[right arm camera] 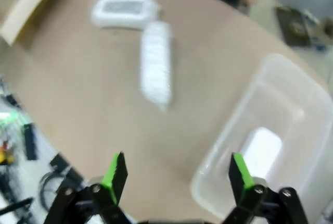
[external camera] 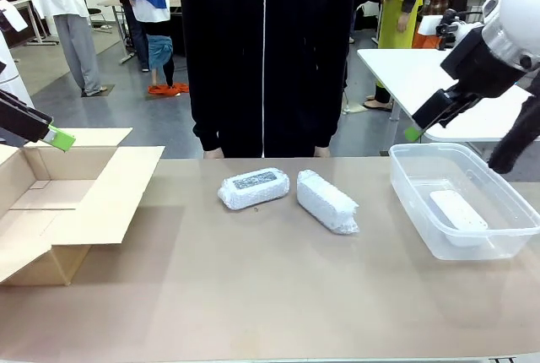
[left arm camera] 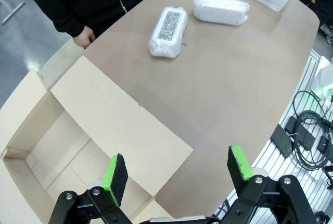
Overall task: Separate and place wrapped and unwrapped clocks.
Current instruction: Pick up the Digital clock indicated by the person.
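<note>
Left hand (external camera: 52, 134) hangs over the open brown cardboard box (external camera: 59, 211), fingers spread wide, nothing held. Right hand (external camera: 419, 127) is up behind the large clear plastic tub (external camera: 407, 179), also wide open + empty. Smooth white rounded plastic clock (external camera: 458, 209), unwrapped, lies inside the tub. Two wrapped ones sit on the tan bench (external camera: 253, 287) between box and tub, near each other but apart. Bubble-wrapped bundle with a dark face (external camera: 254, 188) — long axis roughly across the bench, on the box side, so nearer the left hand. Plain white bubble-wrapped bundle (external camera: 327, 201) — long axis diagonal, near end pointing toward the tub, nearer the right hand. Prob. next: left hand reaches to its right for the dark-faced one, closing across its short width.
</note>
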Robot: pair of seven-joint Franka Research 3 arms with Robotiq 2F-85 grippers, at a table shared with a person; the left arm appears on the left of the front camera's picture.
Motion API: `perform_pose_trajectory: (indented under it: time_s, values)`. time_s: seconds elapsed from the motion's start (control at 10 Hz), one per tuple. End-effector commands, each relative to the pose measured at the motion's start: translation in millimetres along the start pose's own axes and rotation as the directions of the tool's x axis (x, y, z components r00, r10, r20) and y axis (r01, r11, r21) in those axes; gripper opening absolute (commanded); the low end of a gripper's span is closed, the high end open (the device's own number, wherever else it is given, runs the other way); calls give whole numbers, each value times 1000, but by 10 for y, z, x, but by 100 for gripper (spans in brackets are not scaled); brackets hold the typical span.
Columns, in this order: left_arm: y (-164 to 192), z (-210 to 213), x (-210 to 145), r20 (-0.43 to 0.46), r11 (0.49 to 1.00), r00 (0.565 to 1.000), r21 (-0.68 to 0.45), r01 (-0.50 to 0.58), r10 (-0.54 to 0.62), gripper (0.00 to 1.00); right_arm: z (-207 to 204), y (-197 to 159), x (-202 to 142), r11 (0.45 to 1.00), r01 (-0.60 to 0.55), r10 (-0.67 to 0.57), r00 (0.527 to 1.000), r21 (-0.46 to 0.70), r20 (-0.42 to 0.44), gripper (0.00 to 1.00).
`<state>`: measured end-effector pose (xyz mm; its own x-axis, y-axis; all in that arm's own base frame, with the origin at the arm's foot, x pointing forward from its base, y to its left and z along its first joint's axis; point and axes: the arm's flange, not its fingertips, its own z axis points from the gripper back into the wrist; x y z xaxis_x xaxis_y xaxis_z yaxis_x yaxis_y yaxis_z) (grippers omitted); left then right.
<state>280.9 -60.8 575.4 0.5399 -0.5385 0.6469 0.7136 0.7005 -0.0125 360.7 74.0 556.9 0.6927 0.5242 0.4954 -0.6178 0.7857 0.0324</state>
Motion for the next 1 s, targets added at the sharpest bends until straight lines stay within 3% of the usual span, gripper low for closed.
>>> perform_pose_trajectory:
  time_s: [0.0, 0.3, 0.6, 0.7, 0.9]
  values:
    - [0, -3, -6, 3, 1000, 1000, -15, 0, 0, 100, 126, 181, -233, 919, -276, 227, 954, 281, 196, 100]
    - [0, -3, -6, 3, 1000, 1000, -15, 0, 0, 100, 306, 438, -162, 827, -469, 365, 867, 310, 338, 100]
    - [0, -3, -6, 3, 1000, 1000, -15, 0, 0, 100, 231, 529, -43, 858, -455, 387, 877, 237, 284, 100]
    - [0, -3, -6, 3, 1000, 1000, -15, 0, 0, 100, 186, 571, -47, 847, -473, 431, 878, 245, 207, 100]
    - [0, -3, -6, 3, 1000, 1000, -15, 0, 0, 100, 226, 571, -105, 852, -460, 392, 877, 250, 277, 100]
